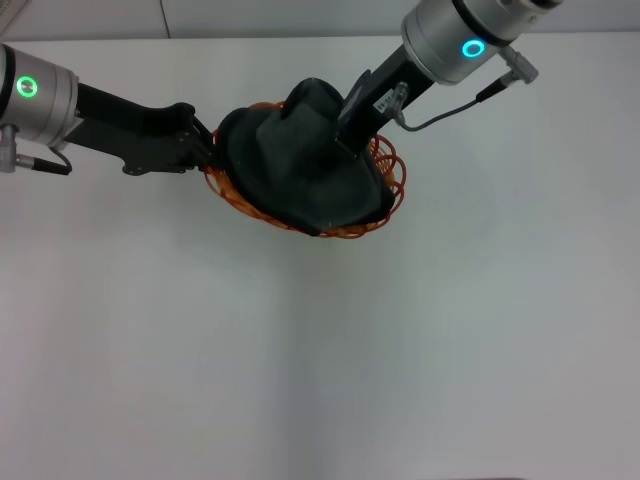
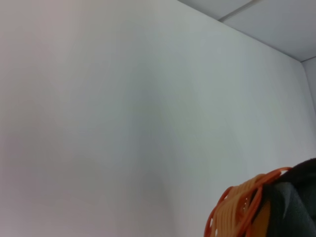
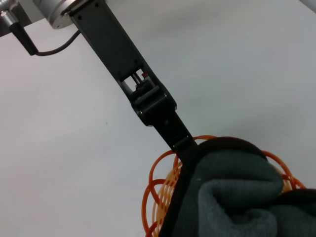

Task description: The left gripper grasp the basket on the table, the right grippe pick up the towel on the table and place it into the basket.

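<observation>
Releasing cleanly matters now: the dark grey soft towel [image 1: 300,165] already fills the oval orange wire basket [image 1: 392,172], upper centre of frame above the white table [image 1: 400,350]. The slim black right grippe [image 1: 345,140] presses into it, finger spread hidden. The black-jawed left gripper [image 1: 208,145] clamps the basket's left rim.

Looks like a robotics lab or test bench rather than a home or shop. Shown by a large, plain white, smooth table [image 1: 320,380] with no markings, and by two machine arms reaching over it, each with a glowing ring. Beyond the far edge, only pale flat panels with thin seams [image 2: 256,15]. No domestic furnishing visible anywhere in frame.
</observation>
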Tool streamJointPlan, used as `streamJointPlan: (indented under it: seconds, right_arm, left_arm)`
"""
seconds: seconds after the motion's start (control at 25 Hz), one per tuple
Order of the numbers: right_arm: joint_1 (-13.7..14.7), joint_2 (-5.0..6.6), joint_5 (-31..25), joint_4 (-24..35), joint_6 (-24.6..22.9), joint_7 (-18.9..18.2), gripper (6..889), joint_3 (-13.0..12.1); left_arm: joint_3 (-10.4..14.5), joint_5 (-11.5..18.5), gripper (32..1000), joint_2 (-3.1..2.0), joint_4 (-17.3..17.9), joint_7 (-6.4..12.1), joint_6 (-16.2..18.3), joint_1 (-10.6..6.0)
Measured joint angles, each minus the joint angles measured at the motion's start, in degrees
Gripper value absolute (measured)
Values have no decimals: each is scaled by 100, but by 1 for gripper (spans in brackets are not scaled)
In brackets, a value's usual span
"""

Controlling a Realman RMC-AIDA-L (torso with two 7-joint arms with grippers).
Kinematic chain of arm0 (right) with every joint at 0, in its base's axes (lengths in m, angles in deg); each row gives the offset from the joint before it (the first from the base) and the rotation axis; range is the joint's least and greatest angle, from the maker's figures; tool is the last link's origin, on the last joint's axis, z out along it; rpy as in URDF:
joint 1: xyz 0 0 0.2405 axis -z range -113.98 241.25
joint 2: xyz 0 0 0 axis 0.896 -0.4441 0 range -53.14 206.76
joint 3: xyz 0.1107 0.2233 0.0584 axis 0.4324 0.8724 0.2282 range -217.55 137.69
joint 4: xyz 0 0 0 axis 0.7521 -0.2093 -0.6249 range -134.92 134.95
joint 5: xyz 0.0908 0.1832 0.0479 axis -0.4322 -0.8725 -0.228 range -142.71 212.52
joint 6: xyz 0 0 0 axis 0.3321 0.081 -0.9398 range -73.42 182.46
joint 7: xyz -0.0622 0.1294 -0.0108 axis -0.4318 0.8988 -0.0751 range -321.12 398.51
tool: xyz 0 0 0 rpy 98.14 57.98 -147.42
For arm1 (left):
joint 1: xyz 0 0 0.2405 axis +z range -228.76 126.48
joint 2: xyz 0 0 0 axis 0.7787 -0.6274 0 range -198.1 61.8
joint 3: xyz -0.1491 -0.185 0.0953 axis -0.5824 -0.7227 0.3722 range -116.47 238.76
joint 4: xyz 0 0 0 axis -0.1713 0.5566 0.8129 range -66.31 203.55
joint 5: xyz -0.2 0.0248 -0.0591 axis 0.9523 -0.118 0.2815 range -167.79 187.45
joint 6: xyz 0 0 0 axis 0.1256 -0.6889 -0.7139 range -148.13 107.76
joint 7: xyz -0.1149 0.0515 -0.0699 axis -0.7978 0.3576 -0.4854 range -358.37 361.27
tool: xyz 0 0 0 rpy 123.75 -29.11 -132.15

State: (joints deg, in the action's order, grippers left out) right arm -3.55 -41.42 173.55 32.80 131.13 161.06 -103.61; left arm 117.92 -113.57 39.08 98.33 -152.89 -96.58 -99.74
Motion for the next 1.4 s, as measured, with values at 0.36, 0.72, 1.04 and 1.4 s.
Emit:
streamJointPlan:
  seconds: [0.36, 0.72, 1.04, 1.4]
  right_arm:
    - [-4, 2, -22, 61, 120, -28, 639, 43]
    - [-5, 2, -22, 87, 118, -14, 877, 58]
    - [214, 2, -232, 831, 532, 96, 877, 84]
    - [828, 12, -276, 2632, 1410, 530, 876, 417]
  left_arm:
    - [0, 1, 74, -1, -1, 0, 2, 0]
    - [-1, 1, 74, -1, -1, 9, 11, 14]
    - [-2, 1, 74, -16, -1, 14, 25, 80]
    - [-7, 0, 74, -40, -1, 6, 32, 147]
